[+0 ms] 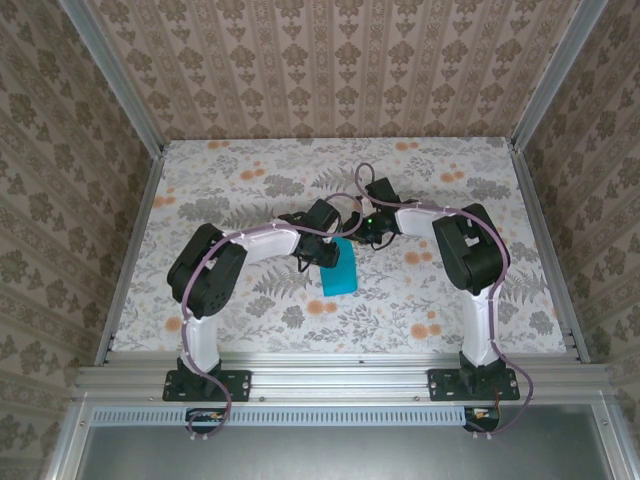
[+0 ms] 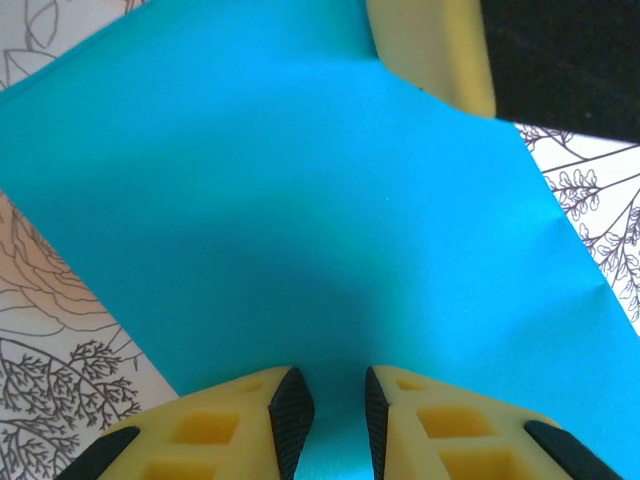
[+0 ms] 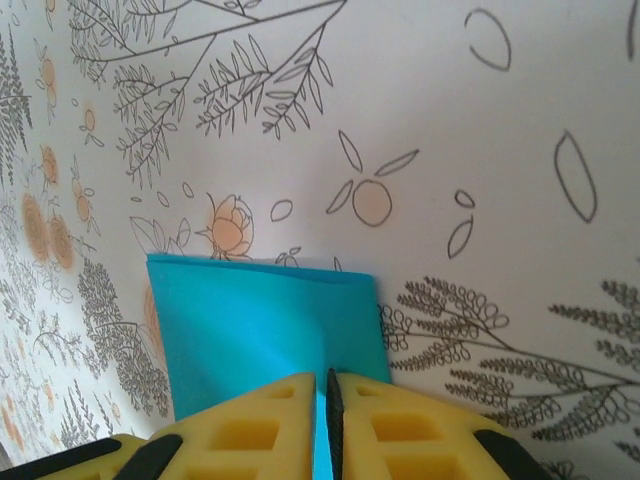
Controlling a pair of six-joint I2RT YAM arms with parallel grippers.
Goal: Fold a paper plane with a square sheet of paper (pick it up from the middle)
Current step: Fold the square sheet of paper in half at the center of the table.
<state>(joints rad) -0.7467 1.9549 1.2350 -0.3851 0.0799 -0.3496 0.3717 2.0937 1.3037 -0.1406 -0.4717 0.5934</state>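
Right below the left gripper (image 2: 330,400) and the right gripper (image 3: 325,385): a table (image 1: 250,170) under a white floral cover, with grey ferns, orange blossoms and thin outlines of leaves. Far ahead of the grippers: a back wall (image 1: 330,70) in beige wallpaper, with brown ornaments in vertical stripes. To both sides: side walls (image 1: 60,200), same wallpaper. Is framed on the left, right and near edges by aluminium profiles (image 1: 340,380). Behind the grippers, past the near edge: a grey perforated strip (image 1: 340,415), then a dark grey surface (image 1: 340,450). Soft, even light; only weak shadows.
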